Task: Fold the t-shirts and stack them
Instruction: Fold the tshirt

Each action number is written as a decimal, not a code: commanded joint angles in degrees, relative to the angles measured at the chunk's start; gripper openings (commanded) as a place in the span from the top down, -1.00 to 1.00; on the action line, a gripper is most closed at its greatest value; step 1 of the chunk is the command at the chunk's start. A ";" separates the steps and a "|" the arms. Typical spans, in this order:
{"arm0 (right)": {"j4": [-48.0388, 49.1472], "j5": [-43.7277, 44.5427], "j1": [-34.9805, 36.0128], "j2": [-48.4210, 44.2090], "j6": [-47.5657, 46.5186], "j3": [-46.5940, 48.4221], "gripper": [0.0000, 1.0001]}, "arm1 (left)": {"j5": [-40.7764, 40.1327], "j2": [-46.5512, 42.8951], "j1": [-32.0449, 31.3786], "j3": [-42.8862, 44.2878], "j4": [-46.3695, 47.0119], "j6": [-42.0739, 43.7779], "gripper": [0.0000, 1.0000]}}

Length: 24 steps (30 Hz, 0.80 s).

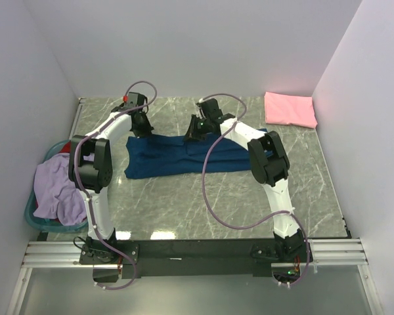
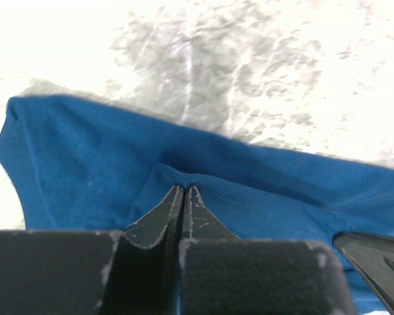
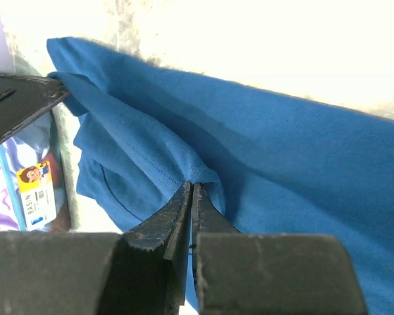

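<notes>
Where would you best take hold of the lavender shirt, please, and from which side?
Pinch a raised fold of the lavender shirt, where it heaps over the basket's table-side rim, coming straight down with the left gripper, the nearer one. It lies crumpled with no flat hem showing, so a ridge probably gives the surest bite. That gripper and the right gripper now pinch the navy shirt.

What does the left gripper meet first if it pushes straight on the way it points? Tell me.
The navy t-shirt: the left gripper is shut on a fold of it, more cloth lying just ahead. Beyond that, probably the marble table; depth is unclear.
</notes>
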 commanded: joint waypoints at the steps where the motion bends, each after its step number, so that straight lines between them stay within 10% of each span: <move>1: 3.54 0.09 -1.09 -3.06 0.85 -1.61 0.88 | 1.74 -2.08 -0.13 3.01 4.23 2.87 0.89; 24: 4.25 0.71 -2.15 -7.02 1.39 -5.04 0.87 | 2.35 3.55 -0.31 8.38 -1.82 3.94 0.91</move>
